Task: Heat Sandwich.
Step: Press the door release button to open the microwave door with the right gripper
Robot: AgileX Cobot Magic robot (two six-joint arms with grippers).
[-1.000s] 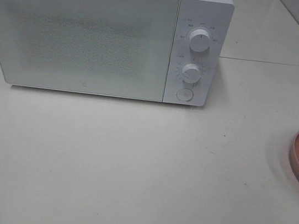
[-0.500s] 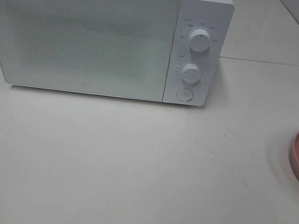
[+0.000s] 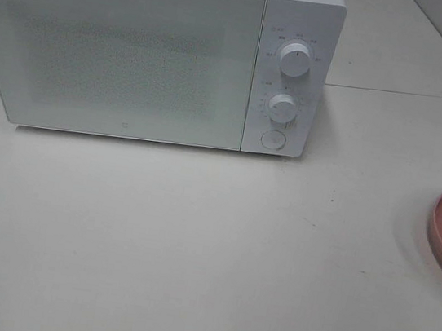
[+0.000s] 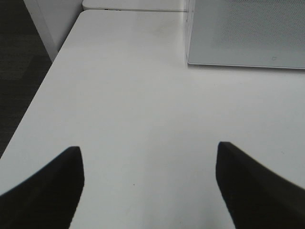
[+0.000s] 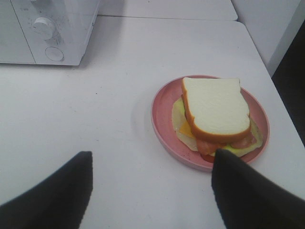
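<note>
Pink plate (image 5: 162,119) bearing one sandwich (image 5: 215,112); one microwave (image 3: 138,55), door shut.
Plate lies at the surface's (image 3: 193,244) right side, well apart from the microwave; left end effector (image 4: 148,149) and right end effector (image 5: 152,153) both spread.

The microwave (image 3: 154,57) is viewed from high above the worktop (image 3: 192,252). It is shared by both low, forward-facing wrist views.

Both ends matte black. The left gripper (image 4: 148,149) shows two broad, wedge-shaped fingers (image 4: 45,191). The right gripper (image 5: 152,153) looks alike, surfaces plain.
</note>
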